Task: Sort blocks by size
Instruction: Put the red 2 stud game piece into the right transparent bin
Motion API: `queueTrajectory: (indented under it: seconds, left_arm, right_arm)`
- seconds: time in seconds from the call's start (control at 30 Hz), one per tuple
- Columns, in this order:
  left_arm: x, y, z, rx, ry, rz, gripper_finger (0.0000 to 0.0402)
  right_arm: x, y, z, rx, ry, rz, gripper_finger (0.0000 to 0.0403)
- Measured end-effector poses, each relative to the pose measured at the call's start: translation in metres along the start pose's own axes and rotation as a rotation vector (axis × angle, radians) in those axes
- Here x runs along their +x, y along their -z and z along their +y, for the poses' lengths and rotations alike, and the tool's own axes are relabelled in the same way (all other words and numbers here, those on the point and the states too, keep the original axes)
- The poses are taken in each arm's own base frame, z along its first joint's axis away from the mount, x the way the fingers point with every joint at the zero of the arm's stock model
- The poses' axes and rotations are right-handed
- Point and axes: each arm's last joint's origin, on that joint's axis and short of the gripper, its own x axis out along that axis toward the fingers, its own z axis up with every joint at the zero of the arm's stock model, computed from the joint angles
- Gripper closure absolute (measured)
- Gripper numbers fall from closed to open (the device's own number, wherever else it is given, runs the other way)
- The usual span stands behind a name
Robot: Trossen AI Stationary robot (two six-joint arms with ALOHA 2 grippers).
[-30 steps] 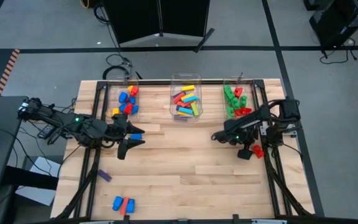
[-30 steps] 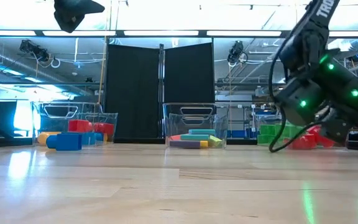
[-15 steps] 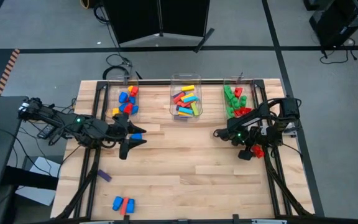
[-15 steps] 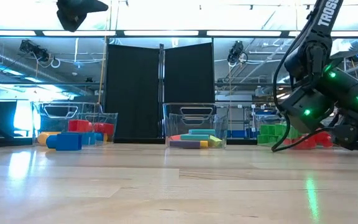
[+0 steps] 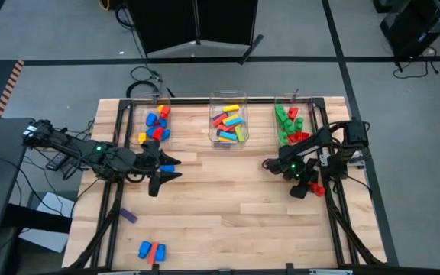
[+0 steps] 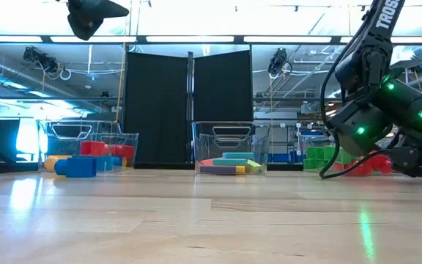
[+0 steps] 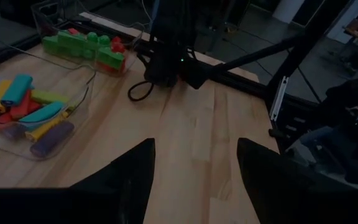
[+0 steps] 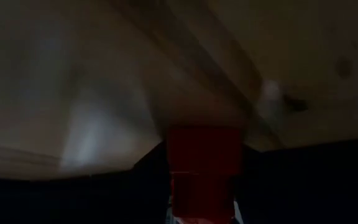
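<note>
My right gripper point(image 5: 309, 189) is low at the table's right edge, in front of the right bin, shut on a red block point(image 8: 202, 163) that also shows in the high view point(image 5: 318, 188). My left gripper point(image 5: 166, 174) hangs open above the table in front of the left bin, nothing between its fingers point(image 7: 194, 180). Near it a blue block point(image 5: 168, 166) lies on the wood. A purple block point(image 5: 128, 216) and two blue blocks with a red one between them lie near the front left. My right gripper pinches the red block between its two fingers, one on each of two opposite sides point(image 8: 174, 180). The fingers slant down from above. The block's far end point(image 8: 202, 134) is at the table top; I cannot tell whether it is lifted.
Three clear bins stand along the far edge: the left bin point(image 5: 153, 122) with blue, red and yellow blocks, the middle bin point(image 5: 228, 122) with long ones, the right bin point(image 5: 289, 122) with green and red ones. Dark frame rails point(image 5: 334, 206) run along both sides. The table's middle is bare wood.
My right gripper has turned at the wrist and tipped further down, shifting slightly toward the table's front edge by the red block. The red block has stayed where it was.
</note>
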Motion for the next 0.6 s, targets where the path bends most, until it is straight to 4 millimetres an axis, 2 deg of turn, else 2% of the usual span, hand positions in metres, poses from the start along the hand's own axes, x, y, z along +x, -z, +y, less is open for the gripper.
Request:
queueTrajectory:
  seconds: [0.37, 0.47, 0.6]
  left_arm:
    - [0.0, 0.0, 0.0, 0.002, 0.0, 0.001, 0.0168]
    - [0.0, 0.0, 0.0, 0.002, 0.001, 0.001, 0.0168]
    - [0.0, 0.0, 0.0, 0.002, 0.001, 0.002, 0.0168]
  right_arm:
    - [-0.018, -0.002, 0.019, -0.039, 0.026, -0.07, 0.0257]
    - [-0.032, -0.001, 0.03, -0.084, 0.03, -0.15, 0.0252]
    - [-0.063, 0.006, 0.044, -0.09, 0.034, -0.327, 0.0254]
